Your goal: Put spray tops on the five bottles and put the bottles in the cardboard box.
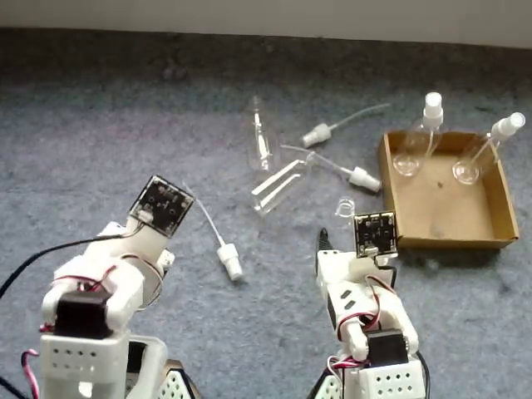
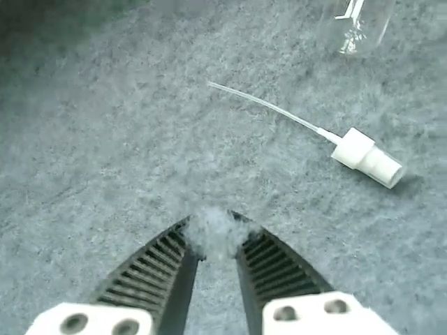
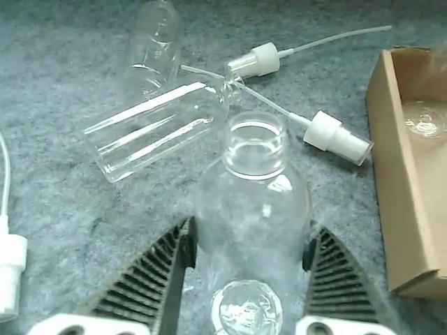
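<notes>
My right gripper is shut on a clear bottle with an open neck, held just left of the cardboard box. Two more open bottles lie on the carpet, one in the middle and one farther back. Three loose spray tops lie about: one near the left arm, one by the box, one behind it. Two capped bottles stand in the box. My left gripper is shut, tips above the carpet, short of a spray top.
Grey carpet covers the table. The box's near wall stands close beside the held bottle. The tube of one spray top crosses the lying bottle. Open carpet lies at the far left.
</notes>
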{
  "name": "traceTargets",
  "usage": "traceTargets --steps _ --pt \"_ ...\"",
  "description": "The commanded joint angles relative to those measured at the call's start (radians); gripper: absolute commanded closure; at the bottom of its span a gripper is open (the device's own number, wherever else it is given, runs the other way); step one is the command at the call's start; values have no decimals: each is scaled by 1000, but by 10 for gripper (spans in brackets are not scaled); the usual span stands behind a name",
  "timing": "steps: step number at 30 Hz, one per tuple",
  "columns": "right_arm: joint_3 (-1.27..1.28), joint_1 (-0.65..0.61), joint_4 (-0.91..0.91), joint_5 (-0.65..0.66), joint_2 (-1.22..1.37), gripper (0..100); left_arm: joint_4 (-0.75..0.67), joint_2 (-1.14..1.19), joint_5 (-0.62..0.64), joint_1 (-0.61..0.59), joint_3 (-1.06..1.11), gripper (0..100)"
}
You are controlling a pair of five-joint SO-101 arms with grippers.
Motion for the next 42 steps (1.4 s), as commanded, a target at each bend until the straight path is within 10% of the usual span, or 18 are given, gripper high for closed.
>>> traceTargets --steps 1,28,36,42 --pt "56 12 -18 -9 -2 832 -2 209 -5 114 -65 989" --pt "56 12 -18 -9 -2 832 -117 1038 870 363 -466 986" --pt "56 12 -18 -9 -2 832 -167 1218 1003 363 -449 713" --pt "56 12 -18 -9 -2 832 -227 1227 1066 363 -435 729"
